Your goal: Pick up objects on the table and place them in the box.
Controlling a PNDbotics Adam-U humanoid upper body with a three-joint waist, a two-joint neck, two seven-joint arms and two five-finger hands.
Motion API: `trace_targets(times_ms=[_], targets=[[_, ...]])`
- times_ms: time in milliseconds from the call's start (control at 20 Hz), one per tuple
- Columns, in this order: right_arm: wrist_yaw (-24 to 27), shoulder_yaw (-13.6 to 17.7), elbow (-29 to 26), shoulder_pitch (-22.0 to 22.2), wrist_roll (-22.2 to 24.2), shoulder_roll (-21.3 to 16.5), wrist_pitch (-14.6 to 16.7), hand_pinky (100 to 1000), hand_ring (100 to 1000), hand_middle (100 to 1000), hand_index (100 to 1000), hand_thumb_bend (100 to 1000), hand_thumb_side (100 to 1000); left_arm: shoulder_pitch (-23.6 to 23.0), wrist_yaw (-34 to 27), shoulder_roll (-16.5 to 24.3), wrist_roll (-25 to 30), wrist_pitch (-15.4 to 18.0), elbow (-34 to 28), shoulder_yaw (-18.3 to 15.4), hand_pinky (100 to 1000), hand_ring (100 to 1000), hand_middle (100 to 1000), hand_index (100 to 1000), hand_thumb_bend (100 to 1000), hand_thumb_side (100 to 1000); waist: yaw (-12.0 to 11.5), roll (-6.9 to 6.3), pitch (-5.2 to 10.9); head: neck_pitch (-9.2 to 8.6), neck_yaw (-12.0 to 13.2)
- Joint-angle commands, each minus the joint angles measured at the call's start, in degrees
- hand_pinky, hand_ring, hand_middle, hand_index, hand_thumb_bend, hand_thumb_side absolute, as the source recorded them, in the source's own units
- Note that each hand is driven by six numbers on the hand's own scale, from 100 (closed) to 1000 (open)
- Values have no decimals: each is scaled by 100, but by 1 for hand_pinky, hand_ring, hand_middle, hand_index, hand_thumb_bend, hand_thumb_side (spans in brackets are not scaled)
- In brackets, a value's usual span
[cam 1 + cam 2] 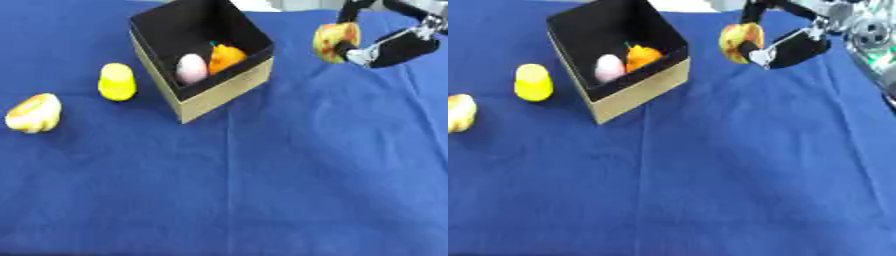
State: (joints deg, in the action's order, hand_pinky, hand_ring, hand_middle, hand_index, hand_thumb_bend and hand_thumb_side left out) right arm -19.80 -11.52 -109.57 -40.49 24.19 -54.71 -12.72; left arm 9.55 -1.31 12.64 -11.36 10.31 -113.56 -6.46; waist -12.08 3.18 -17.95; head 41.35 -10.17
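Right hand (385, 47) enters from the upper right corner, raised above the blue-covered tabletop (289, 175). Its fingers (348, 12) and thumb are curled round a yellow rounded object (336, 42) with a reddish patch on the near side; the object is clear of the cloth, held in the air to the right of the box (210, 97). It is near the box's right corner but apart from it, not over the opening.

Box: open-topped, black inside, tan cardboard outside, standing on the tabletop turned corner-on to the camera. Two things already lie inside, against the near right wall: a pale pink egg-shaped object (192, 68) and an orange object (226, 58) with a small green tip, touching or very nearly touching each other.

Still on the tabletop, left of the box: a bright yellow bell-like object (116, 82), upright, just beside the box's left wall but apart from it. Further left, near the view's edge, a pale yellow object (35, 113) with a darker, orange-marked face, lying tilted, well apart from the box.

Left hand does not appear in either eye view.

A faint crease runs down the cloth from the middle of the box's near right wall.
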Motion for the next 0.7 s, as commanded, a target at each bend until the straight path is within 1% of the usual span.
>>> trace_targets(times_ms=[50,200,350,400,450,550,700], targets=[[96,-29,18,-394,73,177,-119,782,710,518,600,272,100,25,-33,132,60,6,-103,38,774,595,558,782,123,582,-54,4,118,16,-107],[-7,-244,393,-809,224,571,-194,779,711,519,603,270,100,57,-57,134,95,7,-103,63,774,595,558,782,123,583,-158,35,97,-14,-194],[-200,-459,785,-1205,374,950,-308,779,714,521,606,271,100,82,-70,131,105,11,-103,61,774,596,558,782,124,584,-214,58,57,-54,-236],[-273,-537,911,-1331,428,1061,-326,779,715,521,607,328,100,93,-72,131,105,14,-103,59,774,596,558,781,123,584,-228,66,39,-64,-246],[-336,-613,1041,-1461,485,1171,-330,778,715,522,607,269,100,105,-72,130,104,17,-103,57,774,596,558,781,123,584,-236,75,21,-73,-252],[-426,-743,1318,-1728,579,1384,-322,777,716,523,608,268,100,136,-73,130,99,24,-103,52,774,596,558,781,123,585,-242,92,-15,-96,-254],[-535,-861,1762,-1923,619,1639,-248,776,721,526,613,268,100,173,-77,126,110,26,-103,62,774,596,558,781,123,585,-268,104,-50,-119,-274]])
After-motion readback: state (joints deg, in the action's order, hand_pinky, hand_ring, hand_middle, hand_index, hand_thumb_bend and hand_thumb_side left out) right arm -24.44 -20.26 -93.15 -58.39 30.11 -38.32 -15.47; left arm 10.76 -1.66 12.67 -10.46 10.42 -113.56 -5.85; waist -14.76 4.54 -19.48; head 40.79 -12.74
